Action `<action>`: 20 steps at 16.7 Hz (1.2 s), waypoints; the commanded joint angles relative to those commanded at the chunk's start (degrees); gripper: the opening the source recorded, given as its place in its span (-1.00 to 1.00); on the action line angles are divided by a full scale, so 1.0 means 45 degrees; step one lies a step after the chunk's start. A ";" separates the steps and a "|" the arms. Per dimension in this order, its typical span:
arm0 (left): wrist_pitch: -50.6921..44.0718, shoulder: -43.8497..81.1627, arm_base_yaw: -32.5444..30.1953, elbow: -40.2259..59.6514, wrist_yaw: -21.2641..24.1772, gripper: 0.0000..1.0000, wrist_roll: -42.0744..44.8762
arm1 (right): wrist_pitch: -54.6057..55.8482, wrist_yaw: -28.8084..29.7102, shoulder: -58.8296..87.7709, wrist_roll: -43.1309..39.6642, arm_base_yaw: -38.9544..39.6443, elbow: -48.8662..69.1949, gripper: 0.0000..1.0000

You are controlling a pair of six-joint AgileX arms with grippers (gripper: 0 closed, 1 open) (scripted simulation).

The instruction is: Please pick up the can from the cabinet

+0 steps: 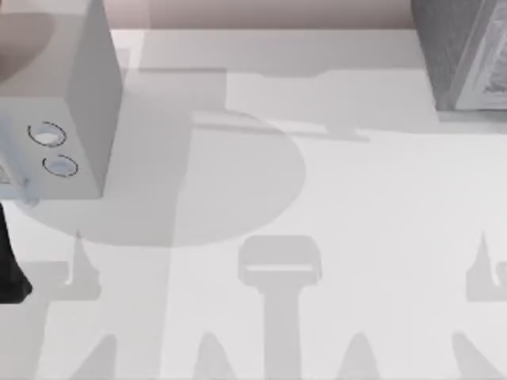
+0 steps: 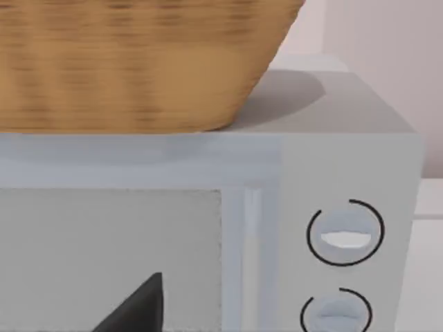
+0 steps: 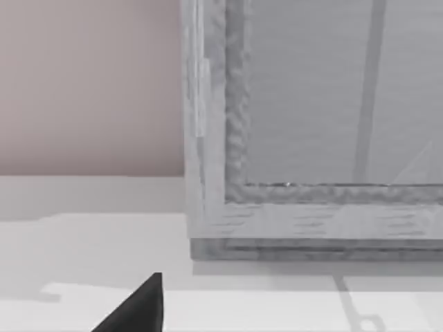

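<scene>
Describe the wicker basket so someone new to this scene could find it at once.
Start at the pale microwave at the table's left edge, with two round knobs on its front. The basket sits on its top. Its tan woven sides are the one warm colour among greys.

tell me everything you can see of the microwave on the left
The microwave is a pale grey box at the table's far left, upright, with its door shut. Its front has a window panel, a vertical handle and two round dials stacked at one side. It looks like painted metal. A woven basket sits on its top.
</scene>
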 joint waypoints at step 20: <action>0.0000 0.0000 0.0000 0.0000 0.0000 1.00 0.0000 | -0.4140 0.1968 1.3162 0.0192 0.1812 1.7143 1.00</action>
